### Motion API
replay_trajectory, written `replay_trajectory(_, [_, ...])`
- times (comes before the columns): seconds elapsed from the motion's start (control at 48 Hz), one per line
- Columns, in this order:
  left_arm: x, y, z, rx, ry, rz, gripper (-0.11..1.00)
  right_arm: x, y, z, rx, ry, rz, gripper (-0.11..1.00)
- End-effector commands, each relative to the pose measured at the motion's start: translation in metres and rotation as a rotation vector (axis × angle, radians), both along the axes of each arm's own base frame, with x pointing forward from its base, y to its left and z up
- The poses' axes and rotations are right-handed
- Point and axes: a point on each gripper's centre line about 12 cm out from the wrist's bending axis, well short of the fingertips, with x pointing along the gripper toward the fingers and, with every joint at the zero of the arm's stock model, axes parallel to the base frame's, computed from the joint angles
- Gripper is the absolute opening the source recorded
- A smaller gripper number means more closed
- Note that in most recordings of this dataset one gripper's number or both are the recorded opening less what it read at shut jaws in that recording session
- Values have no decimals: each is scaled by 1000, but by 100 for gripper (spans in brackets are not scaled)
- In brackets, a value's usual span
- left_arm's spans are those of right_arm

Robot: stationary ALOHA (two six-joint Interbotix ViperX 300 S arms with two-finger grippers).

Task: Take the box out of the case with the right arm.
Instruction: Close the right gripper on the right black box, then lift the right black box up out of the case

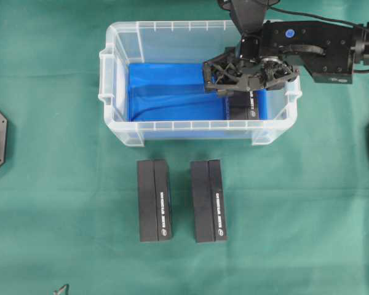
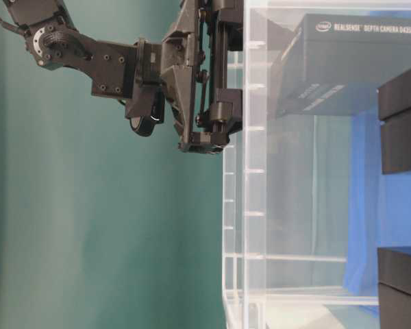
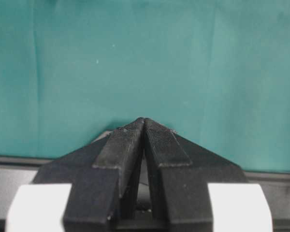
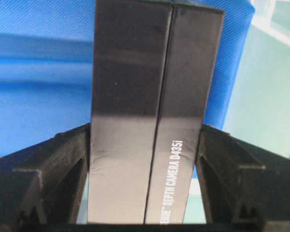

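The right gripper (image 1: pixel 246 78) reaches down into the case (image 1: pixel 197 126) at its right end, its fingers (image 4: pixel 53 174) on either side of the black box (image 4: pixel 150 121) — in the wrist view both long faces of the box meet the finger pads, so it looks grasped, though the grip may not be fully tight. The box sits inside the case, on the blue lining (image 1: pixel 172 92), close to the right wall and the near wall. Outside the case, on the green cloth (image 1: pixel 61 184), two more black boxes (image 1: pixel 154 200) (image 1: pixel 208 200) lie side by side, apart from each other, just in front of the near wall. The left gripper (image 3: pixel 144 126) hangs over bare cloth — fingertips pressed together, clenched on nothing.
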Motion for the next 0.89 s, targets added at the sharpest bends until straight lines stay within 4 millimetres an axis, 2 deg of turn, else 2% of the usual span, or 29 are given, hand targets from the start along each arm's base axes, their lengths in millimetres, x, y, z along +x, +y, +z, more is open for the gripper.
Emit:
replay_trajectory(0.0, [1, 0, 3, 2, -11, 1, 0, 3, 4, 3, 6, -17, 1, 65])
replay_trajectory(0.437, [1, 1, 3, 3, -12, 1, 0, 4, 5, 7, 10, -9, -3, 65])
replay_trajectory(0.583, [1, 1, 3, 3, -12, 1, 0, 3, 4, 21, 11, 8, -8, 65])
replay_trajectory(0.874, [-1, 1, 4, 3, -18, 0, 0, 0, 4, 68, 8, 3, -20, 65])
